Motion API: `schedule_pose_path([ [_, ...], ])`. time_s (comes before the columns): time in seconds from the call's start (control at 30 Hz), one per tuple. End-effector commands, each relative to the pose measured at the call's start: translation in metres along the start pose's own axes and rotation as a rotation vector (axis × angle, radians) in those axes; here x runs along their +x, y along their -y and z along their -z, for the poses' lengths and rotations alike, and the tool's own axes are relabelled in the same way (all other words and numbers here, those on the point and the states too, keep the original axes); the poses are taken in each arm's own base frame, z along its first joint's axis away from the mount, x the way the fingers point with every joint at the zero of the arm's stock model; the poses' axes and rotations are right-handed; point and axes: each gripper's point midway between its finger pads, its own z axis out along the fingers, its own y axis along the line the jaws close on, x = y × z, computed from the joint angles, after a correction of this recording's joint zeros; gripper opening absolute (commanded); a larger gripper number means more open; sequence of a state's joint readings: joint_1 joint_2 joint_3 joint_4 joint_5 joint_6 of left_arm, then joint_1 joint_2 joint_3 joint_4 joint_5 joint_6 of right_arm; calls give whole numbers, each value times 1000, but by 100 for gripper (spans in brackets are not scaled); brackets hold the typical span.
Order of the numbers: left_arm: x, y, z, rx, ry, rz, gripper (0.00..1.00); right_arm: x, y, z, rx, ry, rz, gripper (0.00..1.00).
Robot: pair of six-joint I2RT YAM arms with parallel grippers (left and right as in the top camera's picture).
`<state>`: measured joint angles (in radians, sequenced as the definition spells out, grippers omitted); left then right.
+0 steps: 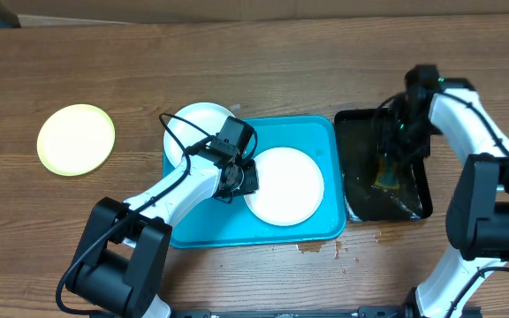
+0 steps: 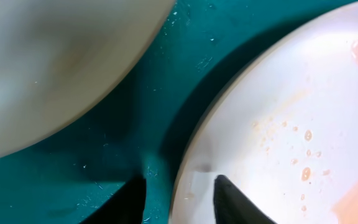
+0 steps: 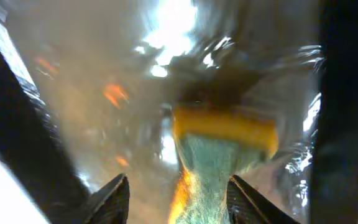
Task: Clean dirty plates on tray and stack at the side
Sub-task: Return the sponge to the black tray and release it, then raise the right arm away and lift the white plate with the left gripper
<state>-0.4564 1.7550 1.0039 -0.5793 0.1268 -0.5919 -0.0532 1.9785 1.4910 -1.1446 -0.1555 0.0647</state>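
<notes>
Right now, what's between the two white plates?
A bare strip of the blue tray, shown in the left wrist view; overhead, the left gripper hangs over it.

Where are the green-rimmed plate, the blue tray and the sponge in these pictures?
green-rimmed plate (image 1: 76, 140): overhead view, centre of its face.
blue tray (image 1: 281, 234): overhead view, bare floor below the middle plate.
sponge (image 3: 224, 127): right wrist view, its yellow part.

The plate (image 2: 55, 68) ahead and left of the left gripper (image 2: 179, 205) is blurred and cut off by the edges. The sponge (image 3: 222, 134) before the right gripper (image 3: 179, 199) is blurred, and its lower end is cut off.
</notes>
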Motion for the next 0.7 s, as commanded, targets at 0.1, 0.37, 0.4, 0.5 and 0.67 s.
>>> schedule_pose_path([
  [0.1, 8, -7, -3, -32, -30, -10, 40, -58, 28, 76, -82, 239, -159, 67],
  [0.37, 13, -10, -3, -44, -48, -7, 23, -58, 102, 90, -69, 278, -330, 100],
  [0.4, 13, -10, -3, -43, -48, -7, 19, -58, 107, 91, -68, 280, -343, 100],
  [0.5, 14, -9, -3, -38, -53, -8, 9, -56, 120, 93, -65, 286, -374, 100],
  [0.67, 2, -7, 6, -22, -29, -13, 4, -55, 126, 94, -64, 290, -388, 100],
])
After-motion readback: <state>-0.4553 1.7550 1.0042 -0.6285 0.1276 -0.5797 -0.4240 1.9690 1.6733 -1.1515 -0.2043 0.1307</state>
